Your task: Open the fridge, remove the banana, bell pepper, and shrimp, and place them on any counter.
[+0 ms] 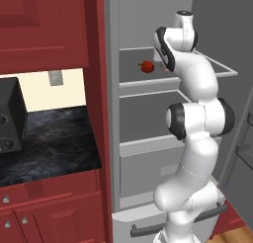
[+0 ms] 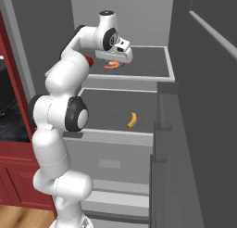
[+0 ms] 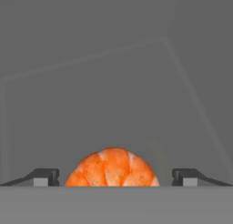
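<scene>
- Hand view, bottom centre: the orange curled shrimp [image 3: 113, 168] lies between our gripper [image 3: 116, 176] tips, spread wide apart, long axis spanning tip to tip.
- It rests on the grey metal fridge [image 2: 152, 69] upper shelf.

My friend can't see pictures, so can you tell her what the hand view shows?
An orange shrimp sits between the gripper fingertips, which stand wide apart on either side without touching it. Behind it is a plain grey fridge shelf and wall.
</scene>
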